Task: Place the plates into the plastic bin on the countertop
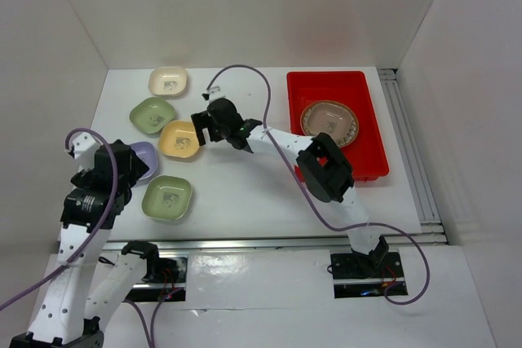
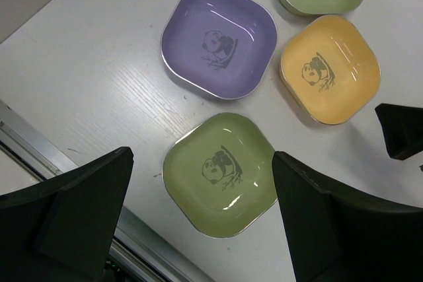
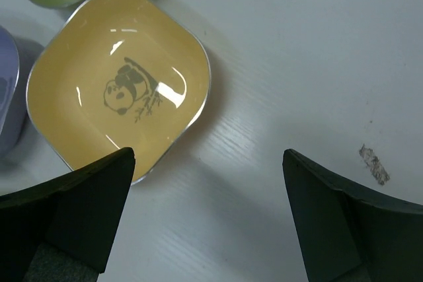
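Yellow dish (image 3: 119, 94) lies partly under our right gripper (image 3: 208, 196), jaws open. We judge: straddle its right rim, close firmly, lift level, carry right to the red bin (image 1: 326, 87).

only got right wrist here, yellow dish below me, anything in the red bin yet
Observer: One round brown-rimmed plate lies in the red bin.
Operator: and on the left
Observer: The left pincer is open, pointed at the near green dish.
Operator: how many dishes outside it
Observer: Five: cream dish, far green dish, yellow dish, lavender dish and that near green one.
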You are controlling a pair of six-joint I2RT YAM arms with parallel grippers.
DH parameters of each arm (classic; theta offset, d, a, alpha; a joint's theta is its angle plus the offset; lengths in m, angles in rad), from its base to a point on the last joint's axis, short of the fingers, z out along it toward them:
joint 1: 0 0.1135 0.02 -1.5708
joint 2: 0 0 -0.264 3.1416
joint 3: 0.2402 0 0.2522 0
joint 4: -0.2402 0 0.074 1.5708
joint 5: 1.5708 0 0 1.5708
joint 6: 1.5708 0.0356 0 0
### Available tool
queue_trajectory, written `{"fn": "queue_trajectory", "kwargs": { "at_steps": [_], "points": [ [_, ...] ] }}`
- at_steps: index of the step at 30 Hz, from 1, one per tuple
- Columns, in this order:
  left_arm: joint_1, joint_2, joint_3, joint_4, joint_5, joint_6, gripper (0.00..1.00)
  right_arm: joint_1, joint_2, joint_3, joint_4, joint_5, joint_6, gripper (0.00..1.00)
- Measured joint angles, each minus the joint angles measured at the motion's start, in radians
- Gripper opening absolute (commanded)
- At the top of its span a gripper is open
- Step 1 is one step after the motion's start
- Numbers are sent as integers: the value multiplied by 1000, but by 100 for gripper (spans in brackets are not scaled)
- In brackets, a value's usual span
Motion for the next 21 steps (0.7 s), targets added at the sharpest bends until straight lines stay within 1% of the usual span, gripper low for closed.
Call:
{"fn": "queue_trajectory", "kwargs": {
  "at_steps": [5, 7, 9, 11, 12, 13, 15, 16, 18, 19, 20, 21],
  "points": [
    [0, 5, 0, 13, 14, 5, 100, 6, 51, 64, 15, 19, 6, 98],
    [0, 8, 0, 13, 18, 7, 100, 9, 82, 90, 9, 29, 10, 94],
    [0, 8, 0, 13, 19, 7, 100, 12, 126, 134, 2, 41, 8, 91],
    [0, 8, 0, 14, 20, 9, 100, 15, 180, 186, -10, 52, 5, 83],
    [0, 8, 0, 14, 23, 13, 100, 16, 202, 203, -18, 57, 3, 74],
    [0, 8, 0, 14, 25, 21, 100, 18, 225, 219, -26, 61, -2, 68],
    [0, 8, 0, 15, 29, 26, 100, 22, 255, 238, -33, 67, -4, 48],
    [0, 8, 0, 16, 30, 26, 100, 24, 260, 245, -32, 76, -4, 30],
    [0, 8, 0, 18, 33, 27, 100, 26, 261, 252, -41, 84, -2, 12],
    [0, 6, 0, 19, 34, 27, 100, 27, 261, 259, -37, 92, 7, 4],
    [0, 6, 0, 20, 36, 27, 100, 27, 260, 266, -36, 95, 19, 0],
    [0, 6, 0, 21, 38, 28, 100, 28, 257, 268, -36, 101, 33, 0]
  ]
}}
